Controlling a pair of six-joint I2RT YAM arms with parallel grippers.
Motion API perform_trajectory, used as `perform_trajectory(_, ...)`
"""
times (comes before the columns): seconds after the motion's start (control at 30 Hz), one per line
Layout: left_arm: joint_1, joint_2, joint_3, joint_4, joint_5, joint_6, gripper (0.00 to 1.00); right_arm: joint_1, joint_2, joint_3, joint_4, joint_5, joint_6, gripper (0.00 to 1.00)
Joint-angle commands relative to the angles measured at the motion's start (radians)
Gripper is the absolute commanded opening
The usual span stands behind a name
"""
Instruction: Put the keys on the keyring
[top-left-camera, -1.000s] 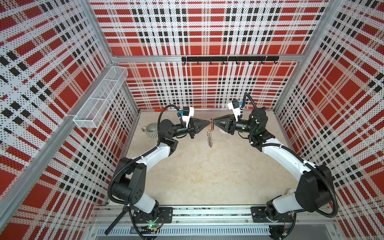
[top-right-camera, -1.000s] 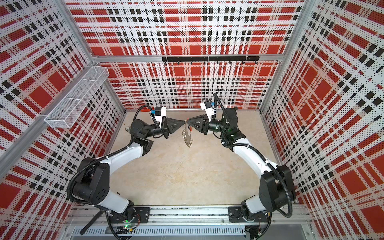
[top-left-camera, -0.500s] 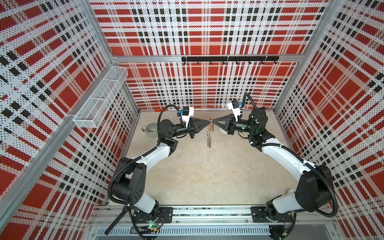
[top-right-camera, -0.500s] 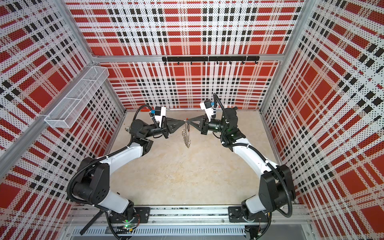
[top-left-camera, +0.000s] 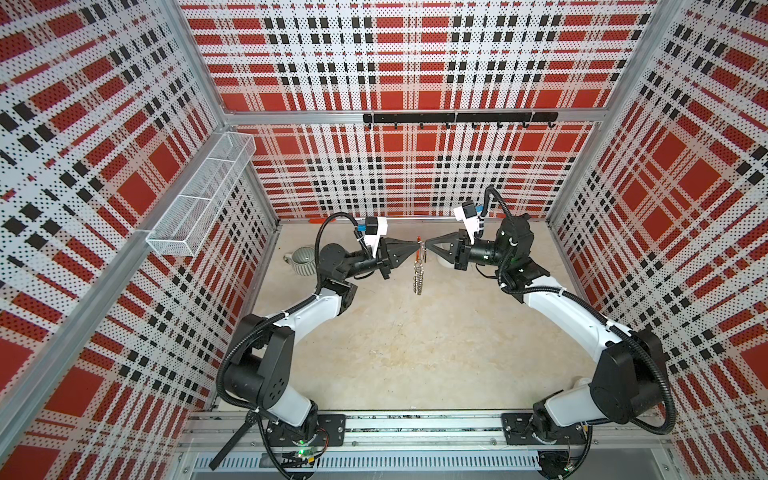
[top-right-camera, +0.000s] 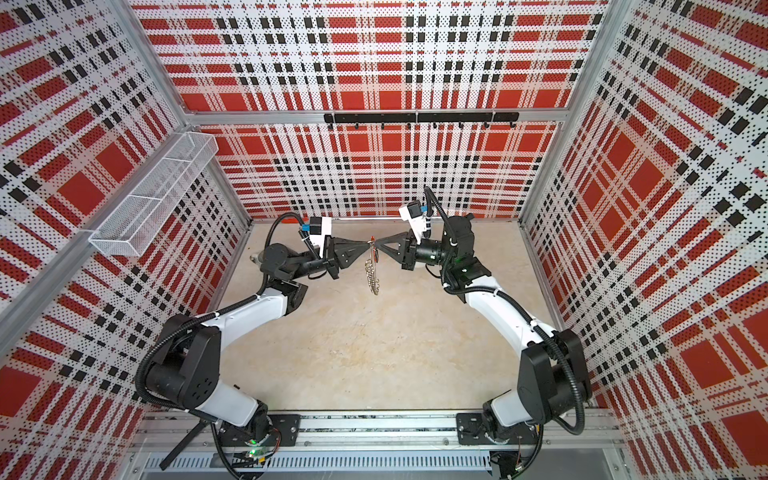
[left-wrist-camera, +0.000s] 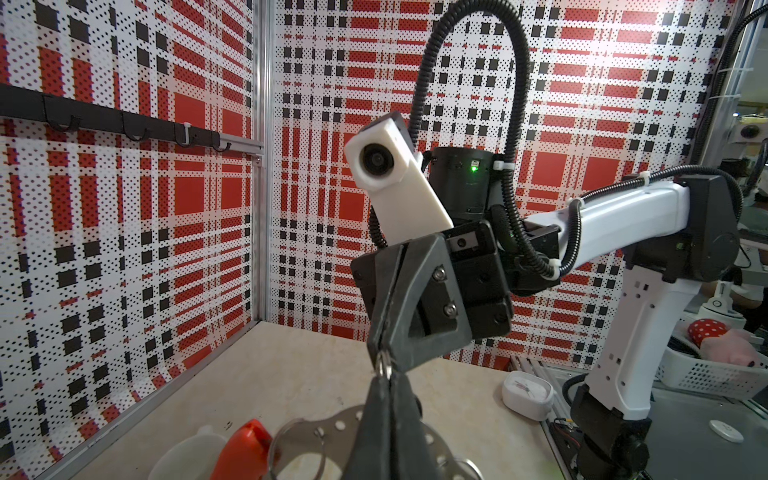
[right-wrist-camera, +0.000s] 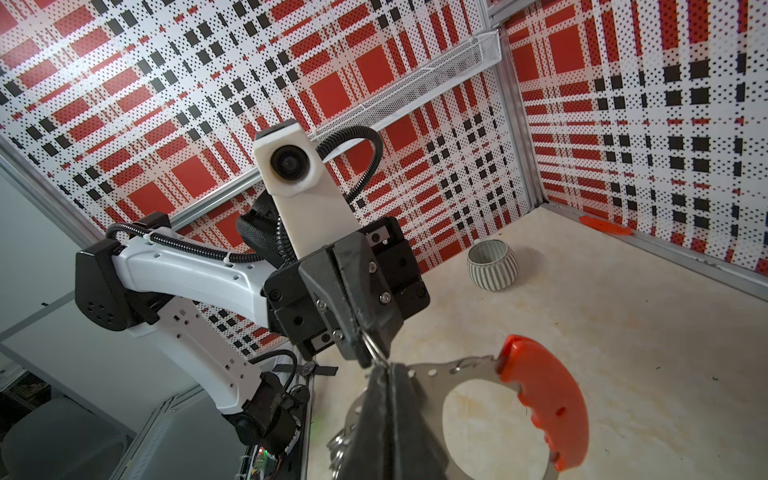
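My left gripper (top-left-camera: 416, 249) and right gripper (top-left-camera: 427, 249), tips meeting, clamp the keyring (top-left-camera: 419, 275) between them so it hangs free below.

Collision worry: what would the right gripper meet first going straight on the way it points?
Likely the left gripper, facing it tip to tip; only the small wire ring that both pinch lies between.

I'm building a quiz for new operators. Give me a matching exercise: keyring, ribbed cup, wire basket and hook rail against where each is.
1. keyring
2. ribbed cup
3. wire basket
4. hook rail

A. on the back wall
B. standing on the table
C. in the air, where left end effector and right end effector meet
D. on a side wall

Pairs: 1-C, 2-B, 3-D, 4-A
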Motion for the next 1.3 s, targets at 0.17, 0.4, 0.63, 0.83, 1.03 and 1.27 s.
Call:
perform_trajectory(0.17, -0.030, 0.005, -0.008, 0.171, -0.007, -0.016, 0.00, 0.008, 0.009, -0.032, 0.013, -0.025, 0.033, 0.05)
perform_trajectory(0.4, -0.029, 0.016, -0.014, 0.234, -0.003, -0.065, 0.00, 0.008, 0.002, -0.011, -0.036, 0.003, 0.007, 0.28)
perform_trajectory(0.63, -0.023, 0.018, -0.024, 0.254, 0.005, -0.090, 0.00, -0.008, -0.075, 0.017, -0.142, 0.120, -0.103, 0.38)
perform_trajectory(0.83, -0.022, 0.021, -0.025, 0.262, 0.002, -0.103, 0.00, -0.016, -0.105, 0.005, -0.072, 0.099, -0.082, 0.39)
perform_trajectory(1.03, -0.017, 0.050, -0.005, 0.263, -0.020, -0.179, 0.00, 0.025, -0.078, 0.028, -0.070, 0.075, -0.091, 0.40)
perform_trajectory(1.27, -0.017, 0.060, 0.009, 0.268, -0.016, -0.205, 0.00, 0.036, -0.054, 0.038, -0.062, 0.068, -0.087, 0.37)
